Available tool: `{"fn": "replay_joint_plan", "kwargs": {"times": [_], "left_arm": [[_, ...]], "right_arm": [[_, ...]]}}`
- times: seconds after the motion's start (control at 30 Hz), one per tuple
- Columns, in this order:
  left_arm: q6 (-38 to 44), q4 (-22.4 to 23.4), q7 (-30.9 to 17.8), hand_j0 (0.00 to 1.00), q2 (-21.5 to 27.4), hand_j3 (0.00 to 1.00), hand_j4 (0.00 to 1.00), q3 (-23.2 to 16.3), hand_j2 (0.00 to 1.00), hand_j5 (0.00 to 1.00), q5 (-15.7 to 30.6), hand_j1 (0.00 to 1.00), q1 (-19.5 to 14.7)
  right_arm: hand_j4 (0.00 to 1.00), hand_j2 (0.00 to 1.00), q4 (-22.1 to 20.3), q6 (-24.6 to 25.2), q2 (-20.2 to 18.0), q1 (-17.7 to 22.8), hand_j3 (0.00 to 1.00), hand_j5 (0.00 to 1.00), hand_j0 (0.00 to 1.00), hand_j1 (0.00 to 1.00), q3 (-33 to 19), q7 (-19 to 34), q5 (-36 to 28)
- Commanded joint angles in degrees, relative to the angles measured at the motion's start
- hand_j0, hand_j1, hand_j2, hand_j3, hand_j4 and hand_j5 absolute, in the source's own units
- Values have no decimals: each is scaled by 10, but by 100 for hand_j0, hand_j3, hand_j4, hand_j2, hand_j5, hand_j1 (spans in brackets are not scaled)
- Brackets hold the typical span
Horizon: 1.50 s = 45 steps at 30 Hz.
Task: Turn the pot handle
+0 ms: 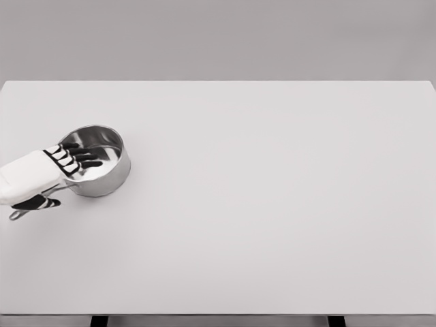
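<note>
1. The table fills most of my head view, a plain white top with only one object on it, over by the left edge about halfway between the far and near edges.
2. That object is the pot, a small steel saucepan sitting upright and empty, its bright inside open to the camera.
3. My left hand comes in across the table's left edge and lies over the pot's near-left side. Four dark fingertips reach straight out over the rim and above the bowl; they look extended, not curled around anything.
4. The thumb sits lower, beneath the palm, on the other side of where the handle runs.
5. The handle is mostly hidden under the hand; only a short grey end pokes out toward the near-left.
6. I can't confirm a firm grip: the hand straddles the handle, but contact is hidden.
7. My read on progress: the handle points near-left and I see no sign the turn is finished; securing the grip and swinging the handle around both seem to be left.
</note>
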Motion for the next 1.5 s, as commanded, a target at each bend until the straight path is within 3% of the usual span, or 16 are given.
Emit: {"fn": "replay_joint_plan", "kwargs": {"times": [0.0, 0.8, 1.47], "left_arm": [[0, 9, 0, 100, 1, 100, 100, 5, 100, 100, 3, 100, 0], [0, 72, 0, 100, 2, 100, 100, 48, 100, 100, 3, 100, 0], [0, 119, 0, 100, 1, 100, 100, 54, 100, 100, 3, 100, -21]], "right_arm": [[100, 100, 0, 0, 0, 0, 100, 100, 100, 100, 0, 0, 0], [100, 100, 0, 0, 0, 0, 100, 100, 100, 100, 0, 0, 0], [100, 100, 0, 0, 0, 0, 100, 100, 100, 100, 0, 0, 0]]}}
